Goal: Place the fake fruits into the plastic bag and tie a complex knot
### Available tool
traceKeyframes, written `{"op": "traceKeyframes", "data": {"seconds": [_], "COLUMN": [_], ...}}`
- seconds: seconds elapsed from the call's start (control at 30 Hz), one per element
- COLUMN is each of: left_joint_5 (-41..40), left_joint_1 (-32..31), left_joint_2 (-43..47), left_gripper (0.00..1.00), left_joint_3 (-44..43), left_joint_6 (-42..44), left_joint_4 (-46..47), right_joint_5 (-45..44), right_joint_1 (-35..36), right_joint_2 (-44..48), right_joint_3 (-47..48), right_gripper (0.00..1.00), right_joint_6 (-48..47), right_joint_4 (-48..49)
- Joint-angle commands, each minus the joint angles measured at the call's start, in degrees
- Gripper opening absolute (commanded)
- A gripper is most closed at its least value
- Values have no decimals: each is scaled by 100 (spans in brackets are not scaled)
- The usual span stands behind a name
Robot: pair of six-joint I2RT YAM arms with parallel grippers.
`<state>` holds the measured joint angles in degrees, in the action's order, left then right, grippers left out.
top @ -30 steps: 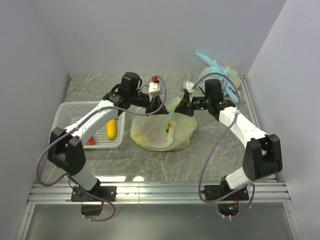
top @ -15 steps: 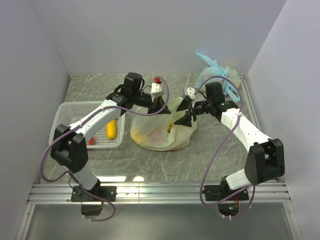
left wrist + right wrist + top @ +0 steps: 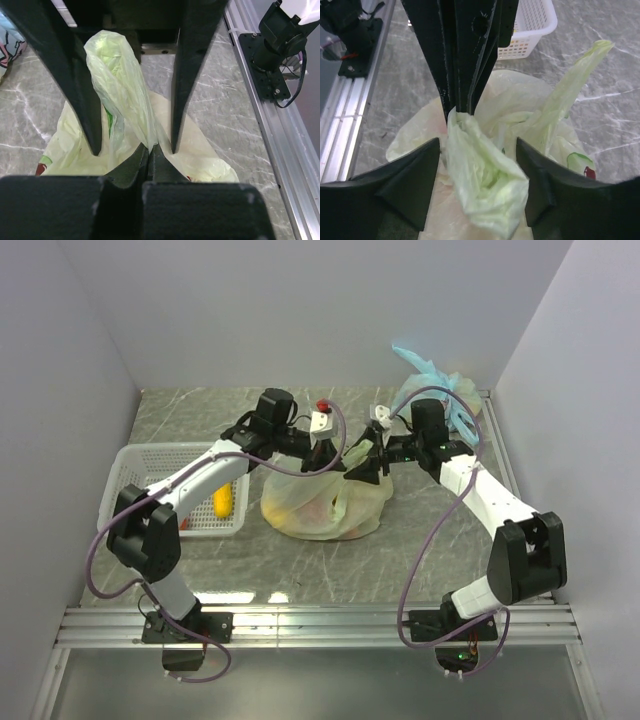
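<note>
The pale yellow-green plastic bag point(image 3: 320, 505) lies mid-table with fake fruits point(image 3: 335, 502) showing faintly through its film. My left gripper point(image 3: 322, 452) point(image 3: 148, 147) is shut on a twisted handle point(image 3: 120, 85) of the bag and holds it up. My right gripper point(image 3: 362, 465) point(image 3: 477, 145) faces it, open. Its fingers point(image 3: 415, 185) stand on either side of that crumpled handle point(image 3: 487, 180), apart from it. A second handle point(image 3: 570, 80) sticks up loose at the right. No knot shows.
A white basket point(image 3: 130, 475) point(image 3: 532, 22) stands at the left, with a yellow fruit point(image 3: 222, 502) and an orange-red piece point(image 3: 180, 523) in it. A tied light blue bag point(image 3: 435, 390) lies at the back right. The aluminium rail point(image 3: 320, 625) runs along the near edge.
My right gripper has opened and let go of the bag's film. The left gripper, still shut on the handle, has moved slightly right.
</note>
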<state>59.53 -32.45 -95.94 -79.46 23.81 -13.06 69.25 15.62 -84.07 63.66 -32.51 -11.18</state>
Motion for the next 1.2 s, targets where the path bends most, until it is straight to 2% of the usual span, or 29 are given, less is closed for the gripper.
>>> {"op": "traceKeyframes", "data": {"seconds": [0.0, 0.03, 0.13, 0.2, 0.23, 0.3, 0.33, 0.43, 0.57, 0.67, 0.73, 0.83, 0.93, 1.17], "left_joint_5": [94, 112, 129, 251, 270, 375, 410, 376, 156, -72, -99, -170, -135, 86], "left_joint_1": [-42, -42, -8, 80, 133, 160, 177, 239, 554, 1064, 1345, 1443, 1443, 1285], "left_joint_2": [-83, -83, 40, 232, 303, 522, 611, 919, 1183, 1122, 815, 253, -135, -934], "left_gripper": [0, 0, 1, 4, 12, 27, 42, 62, 67, 71, 73, 75, 80, 83], "left_joint_3": [-307, -376, -508, -544, -562, -614, -641, -606, -527, -587, -1033, -1710, -1967, -2425], "left_joint_6": [133, 150, 212, 19, -60, -79, -61, -114, -499, -703, -405, 245, 616, 1186], "left_joint_4": [199, 155, -100, -162, -171, -415, -530, -750, -602, -285, -677, -1267, -1287, -1533], "right_joint_5": [36, 36, -26, -52, -87, -114, -114, -149, -166, -175, -175, -211, -219, -237], "right_joint_1": [73, 82, 99, 99, 99, 99, 99, 108, 100, 135, 169, 179, 205, 214], "right_joint_2": [-135, -144, -162, -153, -153, -144, -153, -118, -83, -57, -48, -57, -92, -162], "right_joint_3": [261, 305, 358, 358, 349, 349, 340, 314, 305, 314, 340, 367, 393, 525], "right_gripper": [61, 49, 32, 27, 21, 16, 11, 1, 0, 0, 0, 0, 0, 0], "right_joint_6": [-25, -166, -501, -676, -704, -704, -686, -608, -633, -843, -1046, -1345, -1460, -1600], "right_joint_4": [55, -67, -349, -446, -455, -429, -403, -245, -139, -261, -411, -639, -684, -815]}}
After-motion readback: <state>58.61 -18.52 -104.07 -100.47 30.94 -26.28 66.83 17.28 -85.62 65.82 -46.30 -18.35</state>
